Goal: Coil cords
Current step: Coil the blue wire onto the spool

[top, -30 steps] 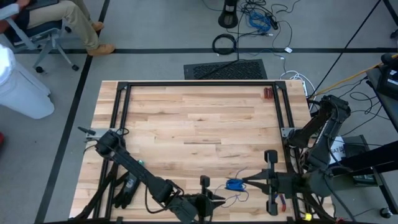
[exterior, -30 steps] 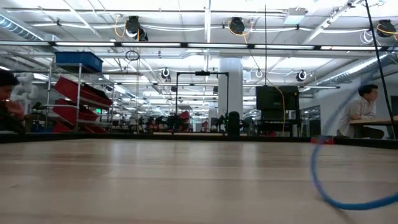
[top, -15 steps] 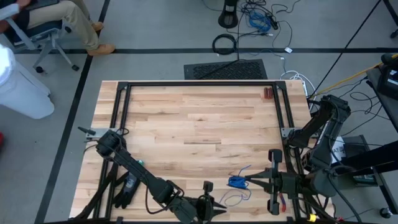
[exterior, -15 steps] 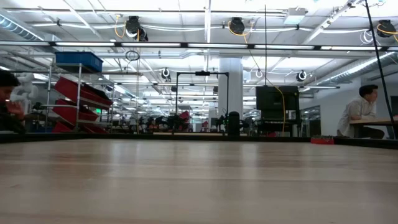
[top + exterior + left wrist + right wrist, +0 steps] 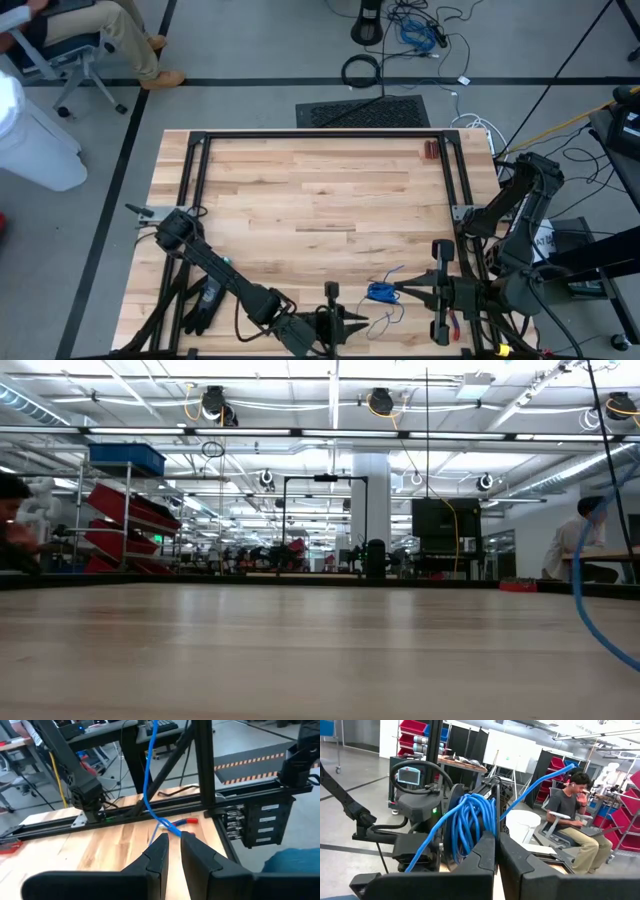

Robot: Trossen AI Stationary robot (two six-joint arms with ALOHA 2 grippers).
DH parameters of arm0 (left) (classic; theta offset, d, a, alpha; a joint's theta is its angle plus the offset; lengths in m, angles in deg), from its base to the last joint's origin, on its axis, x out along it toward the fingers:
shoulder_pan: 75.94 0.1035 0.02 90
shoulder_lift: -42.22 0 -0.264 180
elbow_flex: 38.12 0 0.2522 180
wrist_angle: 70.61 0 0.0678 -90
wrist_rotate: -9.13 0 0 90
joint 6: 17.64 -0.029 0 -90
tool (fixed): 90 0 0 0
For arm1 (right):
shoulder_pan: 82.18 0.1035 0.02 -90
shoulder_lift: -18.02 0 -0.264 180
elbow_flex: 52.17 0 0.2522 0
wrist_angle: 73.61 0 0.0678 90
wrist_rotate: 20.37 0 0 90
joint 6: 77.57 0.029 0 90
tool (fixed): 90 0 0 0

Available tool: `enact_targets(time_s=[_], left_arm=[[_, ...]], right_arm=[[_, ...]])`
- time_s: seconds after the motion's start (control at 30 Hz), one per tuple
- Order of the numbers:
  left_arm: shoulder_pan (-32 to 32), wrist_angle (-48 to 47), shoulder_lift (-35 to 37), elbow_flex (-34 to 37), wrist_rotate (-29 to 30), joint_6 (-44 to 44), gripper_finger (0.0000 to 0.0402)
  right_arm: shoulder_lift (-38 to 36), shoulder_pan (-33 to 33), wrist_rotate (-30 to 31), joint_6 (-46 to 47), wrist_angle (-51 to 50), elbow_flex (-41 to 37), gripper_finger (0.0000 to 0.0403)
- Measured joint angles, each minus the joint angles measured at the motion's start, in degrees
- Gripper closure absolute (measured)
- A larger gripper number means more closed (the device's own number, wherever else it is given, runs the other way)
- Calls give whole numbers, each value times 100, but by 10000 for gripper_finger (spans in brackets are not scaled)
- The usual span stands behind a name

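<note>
While the right gripper (image 5: 397,291) pinches the blue cords (image 5: 379,292) bundle shut, its thin tail runs toward the left gripper (image 5: 362,322) — nearly closed on that strand.

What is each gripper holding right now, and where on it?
Right gripper pinches the blue cord's coiled bundle; left gripper is nearly closed on its loose tail.

cord (image 5: 378,292): bright blue, small bundle with a thin blue tail, lower middle of the high view
table (image 5: 320,190): pale wood in light and tan planks, black frame
arms and grippers: dark, near black
pliers (image 5: 453,322): red handles, lower right
glove (image 5: 205,303): black, lower left
floor mat (image 5: 362,111): dark grid pattern, top centre
bins (image 5: 125,505): red, one blue above, left of the low view
</note>
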Motion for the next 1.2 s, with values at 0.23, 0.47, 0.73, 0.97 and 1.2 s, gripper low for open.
enact_targets(time_s=[0.23, 0.47, 0.73, 0.97, 1.2], left_arm=[[132, 83, -306, 0, -522, 126, 345], [385, -315, -691, 0, -784, 206, 345], [539, -1315, -697, 0, -218, 909, 345], [414, -1394, -483, 0, -81, 898, 345], [317, -445, -372, -13, -386, 1201, 345]], right_arm=[[2, 0, -11, 0, -7, 0, 403], [2, 0, -2, 0, -4, 0, 403], [2, 22, -8, -42, -2, 0, 403], [2, 22, -7, -44, 7, 0, 403], [2, 22, -5, -76, 20, 0, 403]])
